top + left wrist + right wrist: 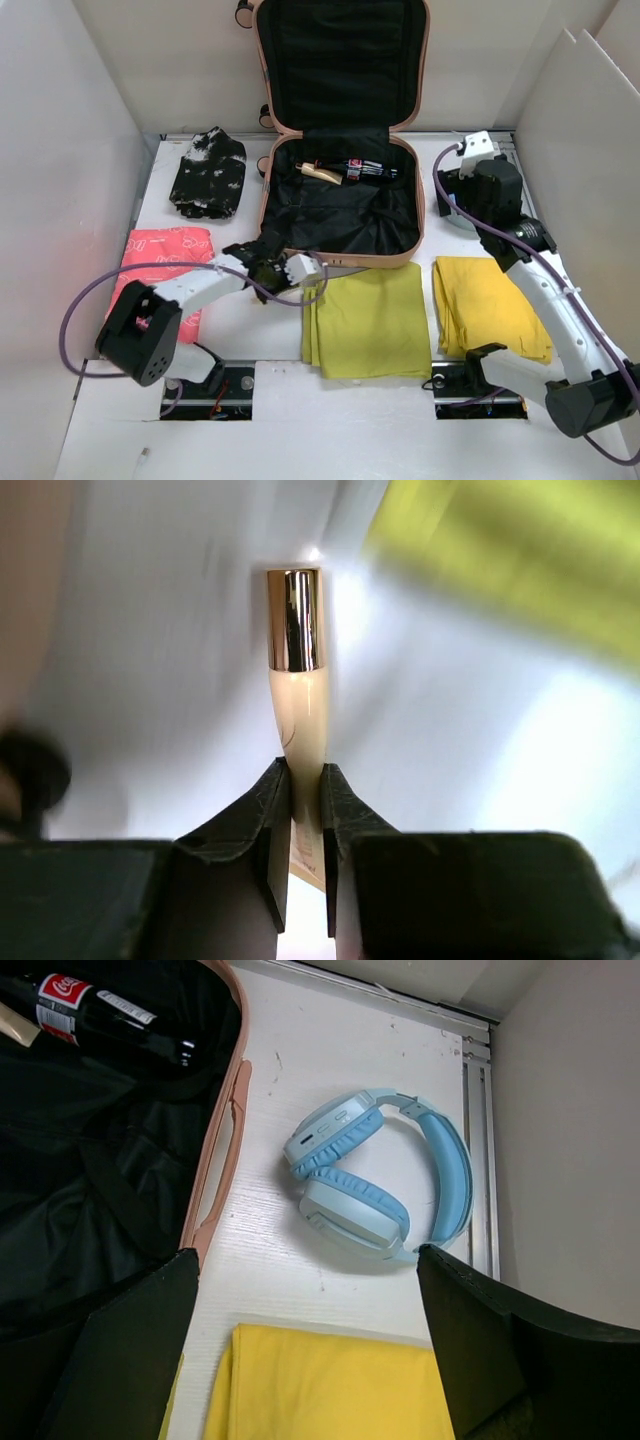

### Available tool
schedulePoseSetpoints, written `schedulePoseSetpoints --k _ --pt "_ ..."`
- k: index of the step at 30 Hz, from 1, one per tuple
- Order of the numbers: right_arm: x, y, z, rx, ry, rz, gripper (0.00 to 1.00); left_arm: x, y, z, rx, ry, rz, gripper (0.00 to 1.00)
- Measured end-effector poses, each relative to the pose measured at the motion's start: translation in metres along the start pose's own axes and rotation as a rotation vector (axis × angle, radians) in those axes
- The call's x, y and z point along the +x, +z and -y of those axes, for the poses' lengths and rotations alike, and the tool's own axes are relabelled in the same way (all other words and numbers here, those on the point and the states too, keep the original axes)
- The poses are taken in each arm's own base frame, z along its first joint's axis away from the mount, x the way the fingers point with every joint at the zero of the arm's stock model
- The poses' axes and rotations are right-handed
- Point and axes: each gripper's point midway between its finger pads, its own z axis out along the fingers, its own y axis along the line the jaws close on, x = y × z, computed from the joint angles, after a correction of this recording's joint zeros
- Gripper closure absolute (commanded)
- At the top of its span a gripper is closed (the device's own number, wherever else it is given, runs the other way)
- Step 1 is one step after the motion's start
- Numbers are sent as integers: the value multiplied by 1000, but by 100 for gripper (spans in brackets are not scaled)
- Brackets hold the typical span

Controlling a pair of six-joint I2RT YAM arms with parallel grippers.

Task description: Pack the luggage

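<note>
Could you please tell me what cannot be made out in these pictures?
- Top view: the headphones are mostly hidden under the right arm.
- Top view: the tube cannot be seen; the left gripper covers it.
- Left wrist view: the tube's lower end is hidden inside the gripper, and the background is blurred.
- Right wrist view: the bottle is cut off by the top-left edge.

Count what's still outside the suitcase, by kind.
Cloths: 4 (black cloth, pink cloth, olive cloth, yellow cloth)
Headphones: 1
Tube, in left gripper: 1
Total: 6
</note>
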Motion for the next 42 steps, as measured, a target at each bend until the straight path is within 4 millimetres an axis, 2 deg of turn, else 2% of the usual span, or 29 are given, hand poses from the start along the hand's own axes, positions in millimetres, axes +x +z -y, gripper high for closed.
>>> schedulePoseSetpoints --k 3,6,8,12,14,16,19,20,22,25,26,28,31,36,40,41,42 --pt "-2 10 0 -2 -11 5 6 29 -26 -10 -32 -34 -58 100" --pt "-2 26 -1 -14 -17 -3 6 39 -55 -19 -78 -27 -74 100" --pt "-2 39 -2 -28 -21 -8 6 13 -91 -38 -157 8 17 100" --pt "-12 64 -3 -51 -24 -1 6 -52 -156 -70 -281 91 213 100" --pt "-20 76 0 -55 -20 16 6 -80 -179 -86 -333 126 289 100" --pt "-26 90 4 -60 -20 30 6 -101 -186 -102 -372 163 330 100" --pt "-31 114 13 -78 -14 38 6 -130 -169 -134 -374 217 312 100" --pt "-33 122 15 -90 -11 39 6 -143 -157 -150 -366 232 297 100" --pt "-30 144 22 -114 -2 26 6 -172 -133 -188 -373 258 291 100" --pt "-24 175 35 -125 18 -2 6 -205 -86 -251 -404 287 286 100" --pt "-21 184 39 -122 23 -14 6 -211 -70 -269 -419 301 289 100" --pt "-12 203 45 -116 34 -50 7 -208 -38 -291 -428 328 275 100" --pt "3 227 41 -126 58 -108 7 -194 5 -308 -420 369 240 100" --pt "39 247 31 -116 141 -227 7 -188 45 -325 -444 398 238 100" --pt "55 249 33 -85 196 -274 7 -191 50 -325 -436 411 257 100" --pt "56 249 34 -76 204 -278 6 -193 50 -325 -434 417 263 97" --pt "57 249 37 -66 212 -281 6 -193 50 -325 -436 421 266 89"
